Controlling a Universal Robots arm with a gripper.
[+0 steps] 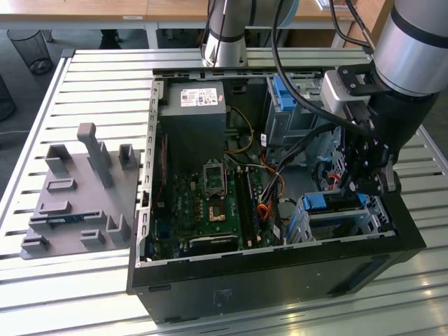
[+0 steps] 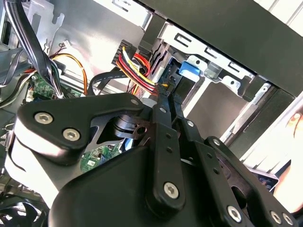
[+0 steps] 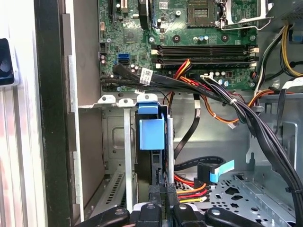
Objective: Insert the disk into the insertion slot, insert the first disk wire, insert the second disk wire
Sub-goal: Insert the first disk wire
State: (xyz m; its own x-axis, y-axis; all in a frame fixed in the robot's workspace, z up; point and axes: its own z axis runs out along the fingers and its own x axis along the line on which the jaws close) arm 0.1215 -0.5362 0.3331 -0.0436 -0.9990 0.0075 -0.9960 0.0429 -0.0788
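- The claw hangs low inside the open computer case, at the corner on the exterior view's right.
- Its fingers are drawn together with a thin gap between them. I cannot tell if they pinch anything.
- The disk stands edge-on in the insertion slot, its blue caddy between the silver rails. The claw's tips are just at its near end.
- A red, yellow and black wire bundle runs right up to the tips beside the disk. In the second wrist view it passes just over the claw.
- A flat black cable with a blue-tabbed plug lies loose just beside that bundle, apart from the disk.
- A thick black cable loom crosses above the slot, between it and the motherboard.
- In the exterior view a taller grey cage stands behind the claw.
- A grey fixture sits on the slatted desk, right beside the case.
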